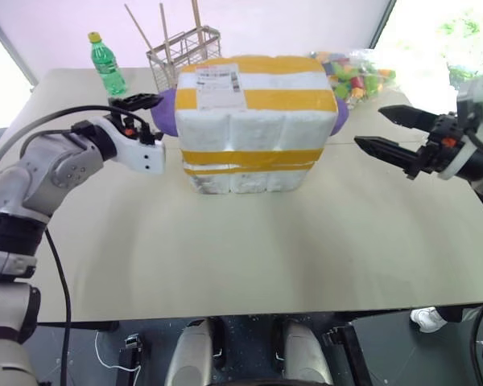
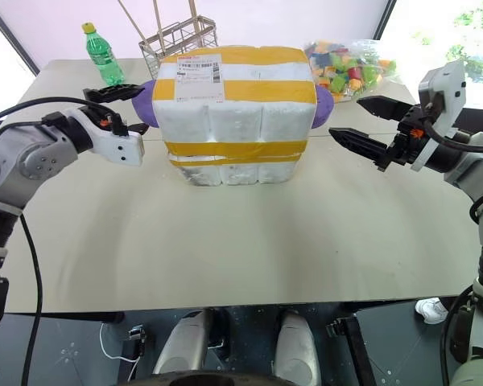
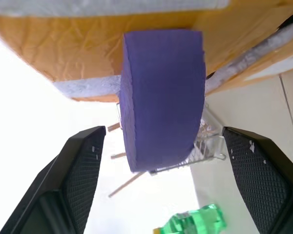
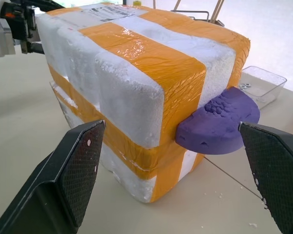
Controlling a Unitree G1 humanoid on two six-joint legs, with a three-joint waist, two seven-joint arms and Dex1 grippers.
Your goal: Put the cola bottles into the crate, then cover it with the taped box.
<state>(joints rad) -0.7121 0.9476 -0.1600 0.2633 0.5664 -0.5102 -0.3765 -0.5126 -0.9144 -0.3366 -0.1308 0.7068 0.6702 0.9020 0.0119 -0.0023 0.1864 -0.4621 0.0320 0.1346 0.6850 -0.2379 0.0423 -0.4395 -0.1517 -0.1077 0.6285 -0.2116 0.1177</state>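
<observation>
The taped box [image 1: 253, 112], white foam with wide yellow bands and a shipping label on top, stands mid-table over the crate [image 1: 245, 178]. Just a low foam edge of the crate shows beneath it. The cola bottles are hidden. A purple disc [image 3: 161, 92] sticks out of the box's left end. My left gripper [image 1: 157, 117] is open with its fingers [image 3: 78, 165] either side of that disc, not touching it. My right gripper [image 1: 370, 127] is open at the box's right end, a short way off another purple disc [image 4: 217, 122].
Behind the box stand a green plastic bottle [image 1: 107, 64], a wire basket [image 1: 185, 50] with sticks in it, and a bag of coloured blocks [image 1: 354, 76]. A clear tray [image 4: 263, 83] lies at the back. The table [image 1: 241, 265] runs bare toward its front edge.
</observation>
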